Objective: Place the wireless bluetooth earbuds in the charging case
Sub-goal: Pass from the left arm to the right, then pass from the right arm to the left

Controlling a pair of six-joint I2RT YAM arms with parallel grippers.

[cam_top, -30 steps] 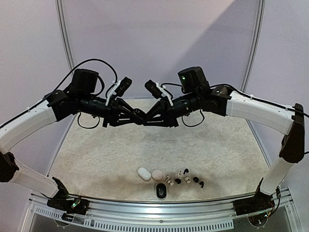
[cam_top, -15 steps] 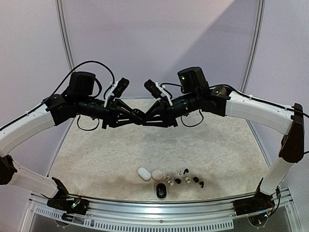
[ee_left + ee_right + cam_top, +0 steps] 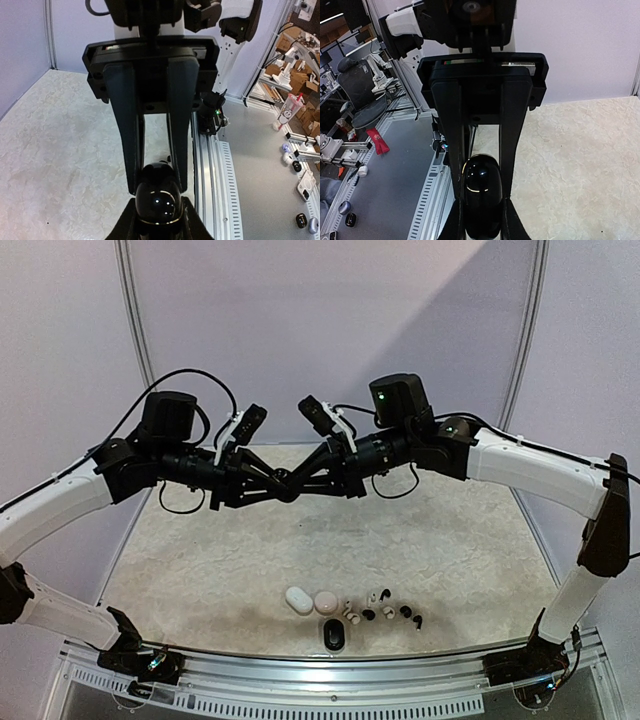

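Your left hand (image 3: 159, 225) and right hand (image 3: 481, 227) clench one glossy black oval charging case (image 3: 480, 185) aloft. The tiny white and black earbuds (image 3: 385, 612) lie near the pale mottled surface (image 3: 450, 540)'s front edge. They are likely light and slick, so pinch each across its body.

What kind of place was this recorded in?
Probably a robotics lab or workshop: the padded table sits in a white-panelled booth, and the wrist views show another robot arm, an office chair and cardboard boxes beyond it.
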